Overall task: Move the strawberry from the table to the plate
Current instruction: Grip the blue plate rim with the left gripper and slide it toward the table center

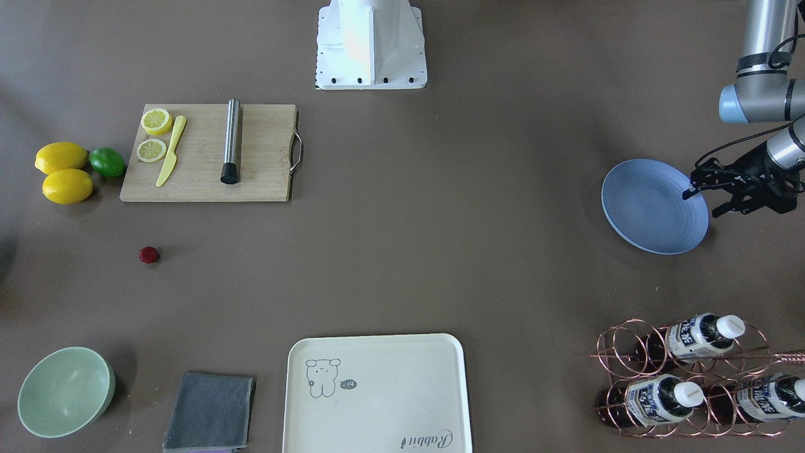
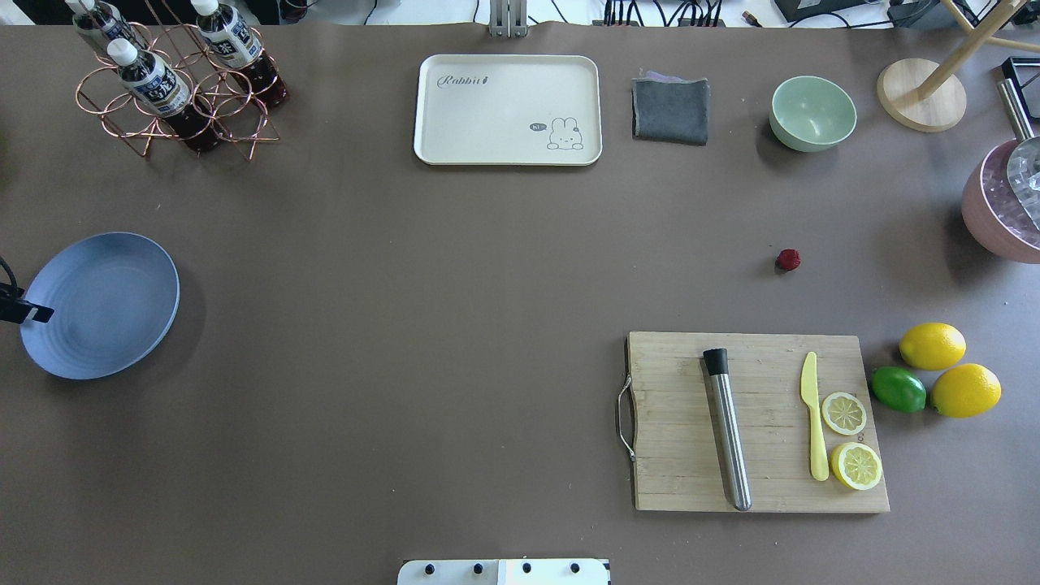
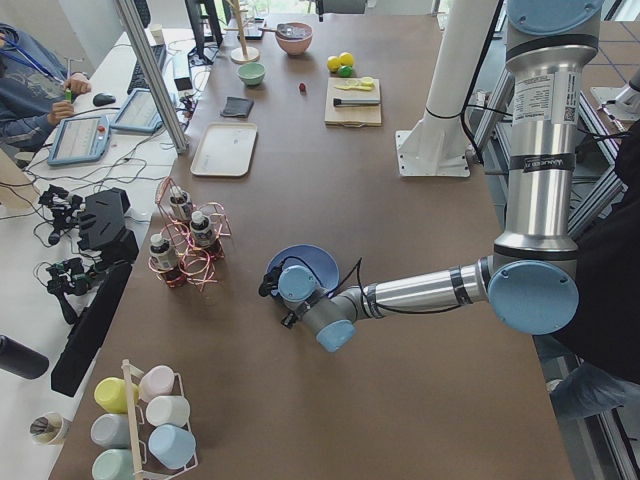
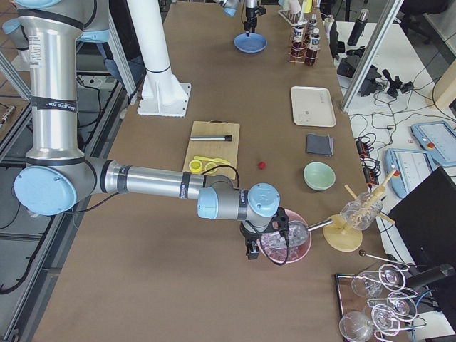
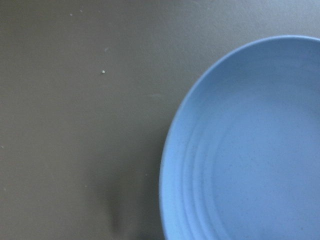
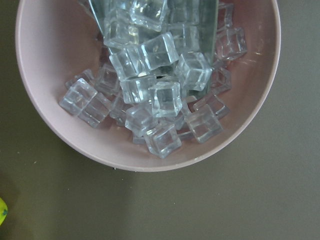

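Note:
The strawberry (image 1: 149,254) is a tiny dark-red berry lying alone on the brown table (image 1: 402,251), below the cutting board; the overhead view shows the strawberry (image 2: 788,260) at the right. The light-blue plate (image 1: 654,207) sits far across the table with nothing on it, and it fills the right part of the left wrist view (image 5: 250,150). My left gripper (image 1: 703,202) hangs open and empty over the plate's outer rim. My right gripper (image 4: 251,249) hangs wide open and empty above a pink bowl of ice.
A wooden cutting board (image 2: 760,422) carries lemon slices, a yellow knife and a steel muddler. Two lemons and a lime (image 2: 898,388) lie beside it. A green bowl (image 2: 812,112), grey cloth (image 2: 670,110), cream tray (image 2: 508,110), bottle rack (image 2: 175,81) and pink ice bowl (image 2: 1003,211) line the edges.

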